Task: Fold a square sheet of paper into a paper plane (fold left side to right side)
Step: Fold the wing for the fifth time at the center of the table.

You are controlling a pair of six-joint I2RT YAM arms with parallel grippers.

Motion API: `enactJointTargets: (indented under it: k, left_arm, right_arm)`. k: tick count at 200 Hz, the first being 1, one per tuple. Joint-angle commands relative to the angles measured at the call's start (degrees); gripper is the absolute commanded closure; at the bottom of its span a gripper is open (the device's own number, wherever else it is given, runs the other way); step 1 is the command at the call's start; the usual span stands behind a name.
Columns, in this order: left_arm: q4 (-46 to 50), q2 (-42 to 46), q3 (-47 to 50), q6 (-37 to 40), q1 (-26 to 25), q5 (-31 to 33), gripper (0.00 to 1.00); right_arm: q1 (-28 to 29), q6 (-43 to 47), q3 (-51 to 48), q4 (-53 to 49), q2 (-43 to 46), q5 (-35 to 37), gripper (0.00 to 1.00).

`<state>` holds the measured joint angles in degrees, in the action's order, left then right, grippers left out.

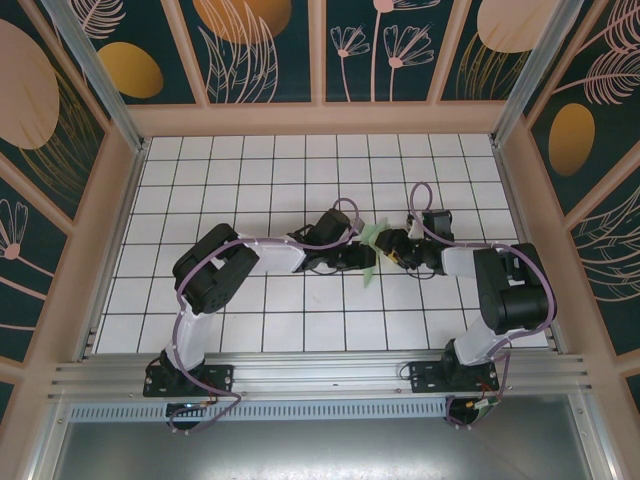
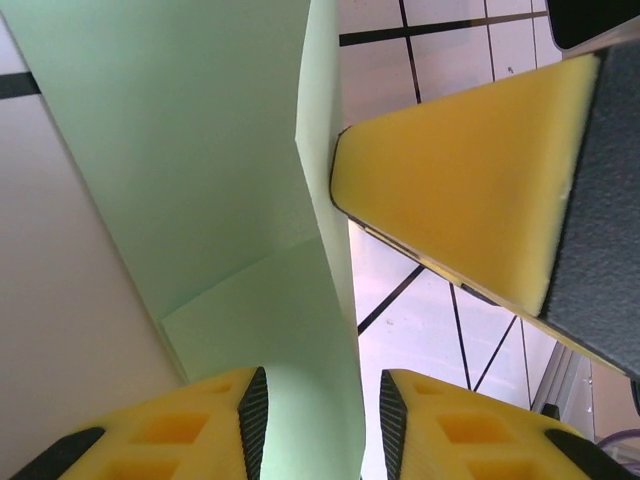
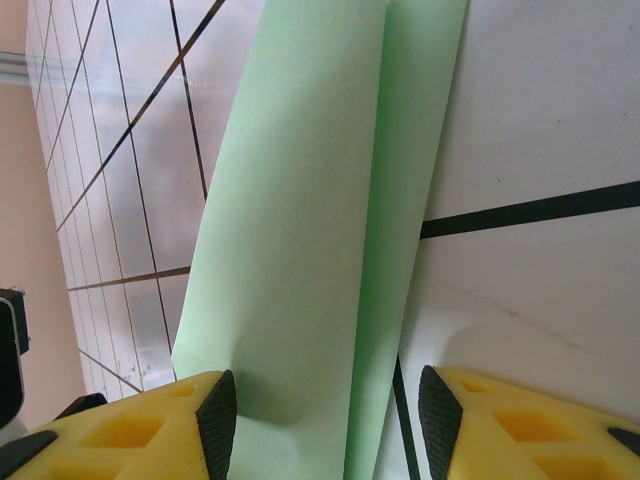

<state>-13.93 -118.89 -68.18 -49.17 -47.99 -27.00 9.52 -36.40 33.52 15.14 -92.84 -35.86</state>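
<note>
The pale green paper [image 1: 370, 262] is folded into a narrow creased strip and lies mid-table between my two grippers. My left gripper [image 1: 358, 258] comes at it from the left and my right gripper [image 1: 393, 248] from the right. In the left wrist view the paper [image 2: 200, 150] rises between the jaws of the left gripper [image 2: 320, 425], which stand apart. A yellow finger [image 2: 470, 180] of the right gripper presses at the paper's edge there. In the right wrist view the folded paper [image 3: 310, 220] runs between the parted jaws of the right gripper [image 3: 328, 425], dented by the left pad [image 3: 218, 420].
The white grid-tiled table [image 1: 250, 180] stretches around the arms. Patterned walls with wooden frames [image 1: 320, 115] close the back and sides. An aluminium rail [image 1: 320, 375] runs along the near edge by the arm bases.
</note>
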Motion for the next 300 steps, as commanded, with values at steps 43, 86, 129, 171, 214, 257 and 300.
enactJointTargets:
  k: [43, 86, 129, 171, 214, 257, 300]
  left_arm:
    - [1.4, -1.17, -3.45, 3.2, 0.49, 2.12, 0.81]
    - [0.99, -0.48, -2.67, 3.92, 0.96, 3.1, 0.98]
    - [-0.82, 0.67, -0.81, 3.81, 1.53, 2.71, 1.0]
    - [-2.34, 1.23, 0.39, 3.59, 1.82, 2.05, 1.0]
    - [-2.93, 1.31, 0.95, 3.31, 1.92, 2.0, 1.0]
    - [-3.13, 1.32, 0.79, 3.19, 1.88, 1.63, 1.0]
    - [-2.96, 1.13, 0.18, 3.18, 1.93, 1.26, 1.0]
  right_arm:
    - [1.17, 2.3, 0.32, -0.52, -3.45, 3.78, 0.45]
    - [0.63, 2.82, 0.49, 1.15, -0.69, 2.34, 0.43]
    - [-2.16, 2.88, 1.52, 2.77, 4.99, 0.28, 0.28]
    - [-2.94, -0.48, 4.88, 6.23, 1.84, -3.53, 0.17]
    - [-2.41, -2.55, 7.44, 7.94, -3.02, -3.46, 0.17]
    - [-1.66, -2.45, 9.84, 7.45, -6.04, -3.18, 0.17]
    - [-1.25, -2.05, 12.14, 5.64, -8.84, -2.81, 0.17]
